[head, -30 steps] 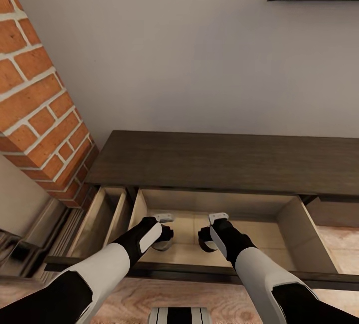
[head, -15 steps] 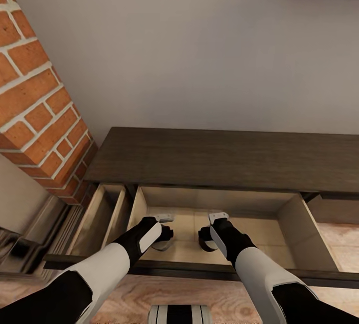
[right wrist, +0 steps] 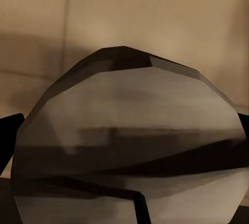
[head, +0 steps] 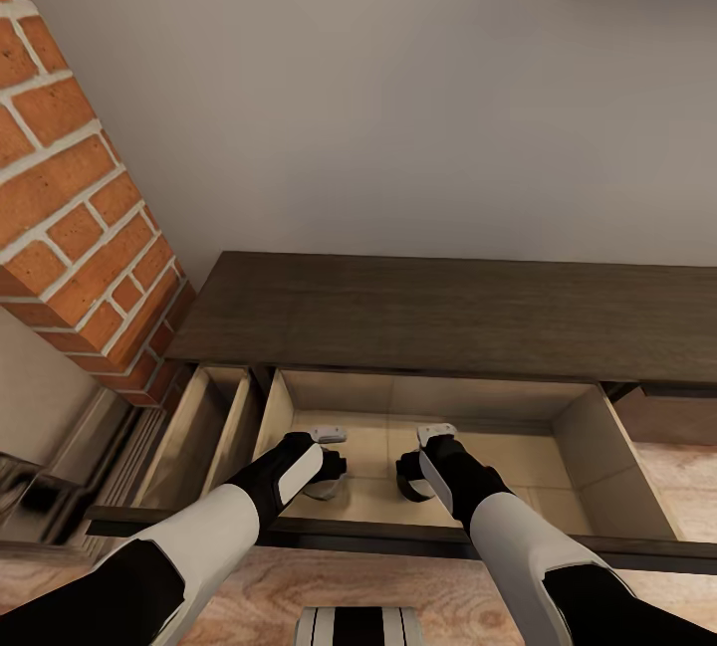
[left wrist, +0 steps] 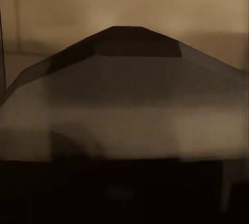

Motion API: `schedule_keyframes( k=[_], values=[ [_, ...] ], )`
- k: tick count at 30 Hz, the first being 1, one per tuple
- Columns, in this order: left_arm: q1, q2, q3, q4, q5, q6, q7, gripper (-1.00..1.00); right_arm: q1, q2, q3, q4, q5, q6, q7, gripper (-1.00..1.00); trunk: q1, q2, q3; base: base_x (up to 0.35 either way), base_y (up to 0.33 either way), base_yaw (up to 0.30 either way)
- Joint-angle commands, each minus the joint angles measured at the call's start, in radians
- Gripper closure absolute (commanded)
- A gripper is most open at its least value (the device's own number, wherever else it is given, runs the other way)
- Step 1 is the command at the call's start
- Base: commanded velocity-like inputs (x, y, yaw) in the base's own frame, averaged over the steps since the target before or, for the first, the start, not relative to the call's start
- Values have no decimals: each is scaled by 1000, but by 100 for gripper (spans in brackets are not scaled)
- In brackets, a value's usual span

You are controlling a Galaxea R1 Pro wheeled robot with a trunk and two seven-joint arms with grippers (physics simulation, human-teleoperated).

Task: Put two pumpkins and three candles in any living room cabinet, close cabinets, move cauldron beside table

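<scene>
From the head view, both arms reach down into the wide open drawer (head: 518, 457) of the long dark cabinet (head: 448, 313) across the middle of the frame, the brick fireplace (head: 70, 228) at the left. The left gripper (head: 327, 472) hangs low over the pale drawer floor at lower centre with something greyish under it; the right gripper (head: 413, 477) sits just beside it. A narrower drawer (head: 204, 427) to the left stands open too. In the left wrist view a pale faceted shape, likely a candle (left wrist: 124, 105), looms close against the drawer's wood; whether the left gripper grips it I cannot tell. In the right wrist view a second candle (right wrist: 129, 146) sits between dark fingertips (right wrist: 10, 136), apparently held. I'd judge two candles are just arriving in the cabinet; pumpkins, the third candle, closing the drawers and the cauldron look left to do.
</scene>
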Motion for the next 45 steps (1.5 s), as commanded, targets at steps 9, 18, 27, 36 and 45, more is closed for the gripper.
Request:
schedule_keyframes(
  k=[9, 18, 27, 36, 45],
  values=[
    [-1, 1, -8, -2, 11, 2, 9, -100, 0, 0, 4, -4, 2, 6, -4, -100, 0, 0, -1, 0, 0, 0],
    [-1, 1, -8, -2, 11, 2, 9, -100, 0, 0, 4, -5, 1, 6, -4, -100, 0, 0, -1, 0, 0, 0],
    [4, 5, -8, -51, 12, 5, 15, -100, 0, 0, 4, -5, 2, 6, -4, -100, 0, 0, -1, 0, 0, 0],
    [5, 7, -9, -61, 17, 14, 19, -100, 0, 0, 4, -5, 2, 6, -4, -100, -23, 42, 18, 0, 0, 0],
    [9, 8, -9, -69, 15, 8, 17, -100, 31, 0, 1, -117, 2, -10, -2, -100, -58, 105, 46, 0, 0, 0]
  ],
)
